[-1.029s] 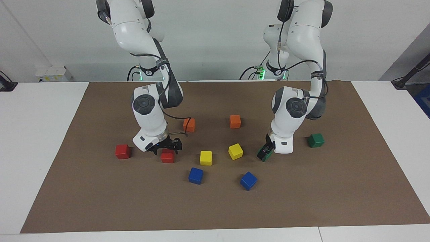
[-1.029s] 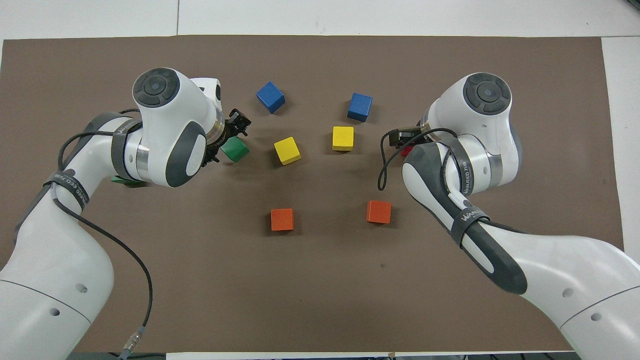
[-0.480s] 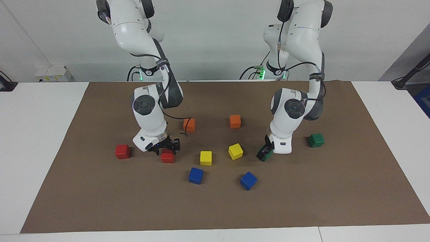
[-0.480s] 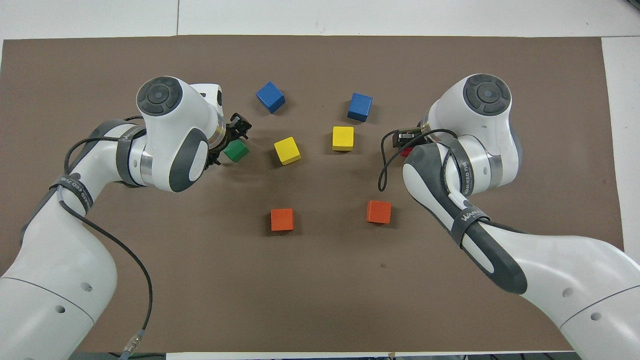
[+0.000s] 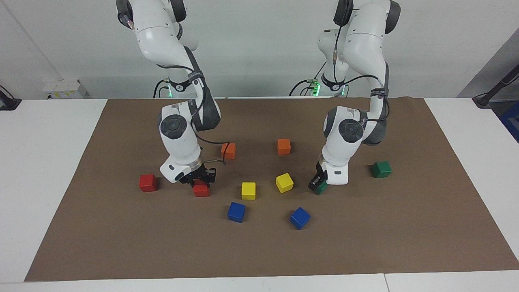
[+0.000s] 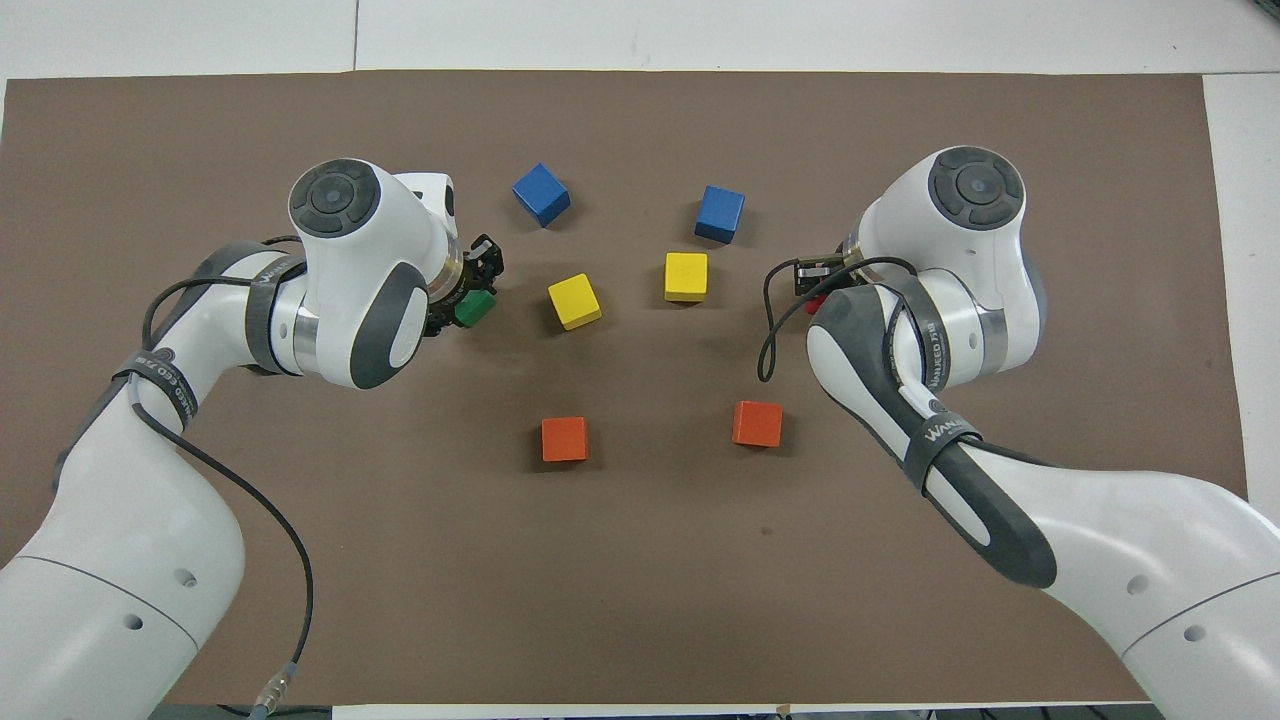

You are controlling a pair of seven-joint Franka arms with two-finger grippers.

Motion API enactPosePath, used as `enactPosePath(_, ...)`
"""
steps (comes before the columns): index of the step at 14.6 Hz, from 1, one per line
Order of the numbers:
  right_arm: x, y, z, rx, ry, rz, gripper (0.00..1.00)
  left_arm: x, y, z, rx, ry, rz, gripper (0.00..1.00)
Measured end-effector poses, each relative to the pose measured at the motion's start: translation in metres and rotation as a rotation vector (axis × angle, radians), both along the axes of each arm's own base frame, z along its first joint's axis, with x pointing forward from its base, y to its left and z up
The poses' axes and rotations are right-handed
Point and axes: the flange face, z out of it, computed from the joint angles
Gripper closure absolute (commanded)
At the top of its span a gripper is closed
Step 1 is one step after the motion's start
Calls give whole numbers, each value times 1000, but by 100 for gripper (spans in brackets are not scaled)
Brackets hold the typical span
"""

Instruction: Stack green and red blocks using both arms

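Note:
My left gripper (image 5: 318, 184) is down on the brown mat, closing on a green block (image 5: 323, 187) that still rests there; from above the same green block (image 6: 476, 308) shows beside the left gripper (image 6: 470, 290). My right gripper (image 5: 201, 181) is shut on a red block (image 5: 201, 190) that also sits on the mat, and only a sliver of this red block (image 6: 815, 303) shows in the overhead view. A second red block (image 5: 147, 182) lies toward the right arm's end. A second green block (image 5: 381, 169) lies toward the left arm's end.
Between the grippers lie two yellow cubes (image 5: 248, 190) (image 5: 284, 182). Two blue cubes (image 5: 236, 211) (image 5: 300, 217) lie farther from the robots, and two orange cubes (image 5: 228, 151) (image 5: 284, 146) nearer to them. The brown mat (image 5: 405, 227) covers the white table.
Both grippers stood open around their blocks; the right has now closed on red, the left is still closing on green. The left wrist has shifted slightly toward the table's middle.

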Motion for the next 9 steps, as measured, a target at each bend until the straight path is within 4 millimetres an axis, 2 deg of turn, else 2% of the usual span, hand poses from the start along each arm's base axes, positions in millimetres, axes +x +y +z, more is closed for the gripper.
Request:
enactPosePath(2, 3, -12, 17, -17, 28, -6, 100, 1, 4, 7, 48, 30, -28, 100)
enactPosePath(3, 6, -25, 31, -33, 31, 9, 100, 3, 8, 13, 69, 45, -54, 100)
enactPosePath(5, 11, -66, 61, -46, 20, 60, 100, 7, 26, 29, 83, 70, -137, 100)
enactPosePath(7, 9, -112, 85, -47, 16, 97, 100, 10, 69, 52, 81, 98, -228, 100)
enactPosePath(9, 2, -141, 107, -48, 5, 132, 100, 11, 126, 80, 63, 115, -330, 100)
